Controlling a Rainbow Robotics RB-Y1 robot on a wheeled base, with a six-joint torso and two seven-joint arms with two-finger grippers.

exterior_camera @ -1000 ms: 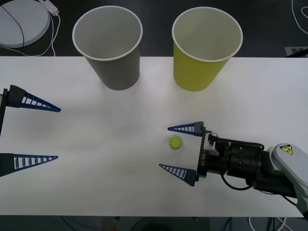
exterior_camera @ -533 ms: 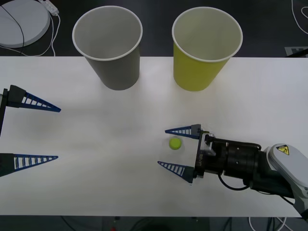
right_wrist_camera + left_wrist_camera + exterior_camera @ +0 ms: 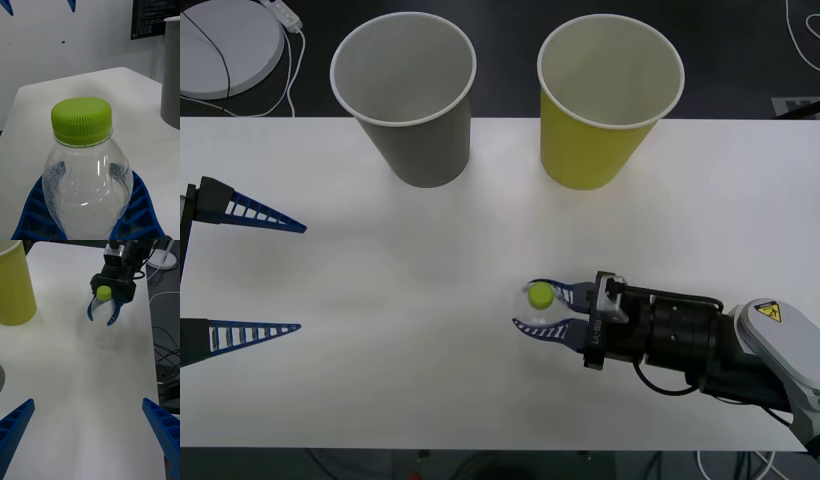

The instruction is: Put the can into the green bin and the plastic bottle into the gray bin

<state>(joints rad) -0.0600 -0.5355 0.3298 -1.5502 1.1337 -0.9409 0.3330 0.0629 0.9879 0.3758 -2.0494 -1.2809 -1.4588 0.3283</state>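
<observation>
Plastic bottle [image 3: 541, 303] stands upright on the tabletop [image 3: 380, 380], toward its near right part, well short of both bins at the far edge. The right gripper [image 3: 544, 309] reaches in from the right edge, and its blue ribbed fingers [image 3: 138, 210] are curved in around the clear body just under the yellow-green cap [image 3: 81, 119], touching it on both sides, so the grip looks made but the bottle is not yet lifted. The step in hand, as I judge it, is securing that hold and carrying the bottle to the gray bin [image 3: 408, 100], which stands at the far edge, left of the green bin [image 3: 605, 100]. To do it well, squeeze only enough to hold, since the thin crinkled wall will likely buckle or slip; lift straight up to clear the bin's white rim, cross over the tabletop, and release above the opening's centre. The left gripper [image 3: 240, 270] waits near the left edge, its fingers spread wide and holding nothing. No can is visible on the tabletop.
</observation>
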